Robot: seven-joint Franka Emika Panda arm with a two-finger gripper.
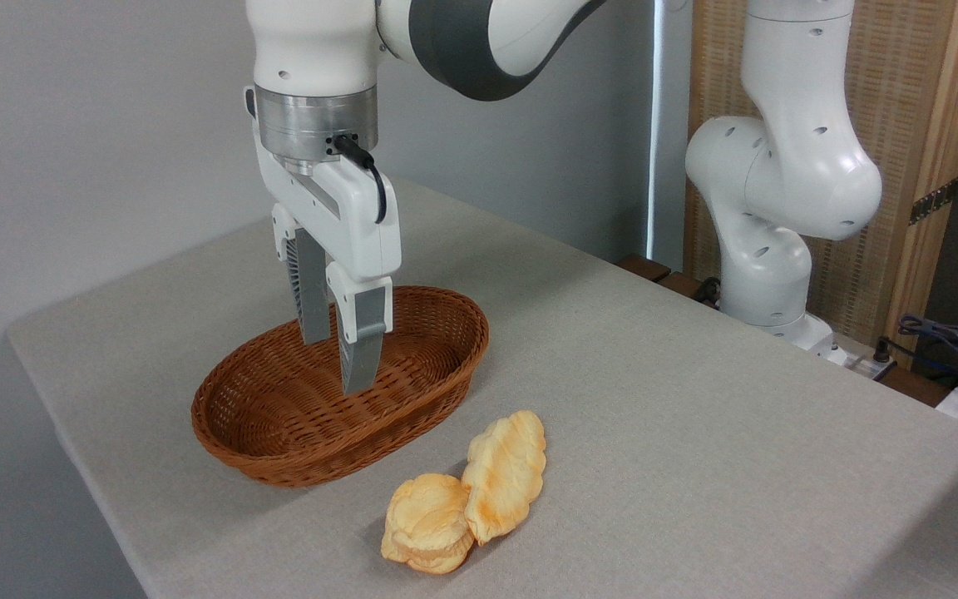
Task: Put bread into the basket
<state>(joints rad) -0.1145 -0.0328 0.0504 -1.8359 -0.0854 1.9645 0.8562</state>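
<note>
Camera view: woven wicker basket (279, 416) lies empty beneath parted, empty fingers (361, 366); ridged, leaf-shaped bread (506, 476) rests outside on the grey cloth surface (695, 399), touching a round bun (429, 522), plain walls behind

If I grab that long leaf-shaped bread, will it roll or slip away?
The bread lies flat, so rolling seems unlikely. Its ridged edges should give the gripper purchase. It touches the round bun, which may shift when it lifts.
</note>
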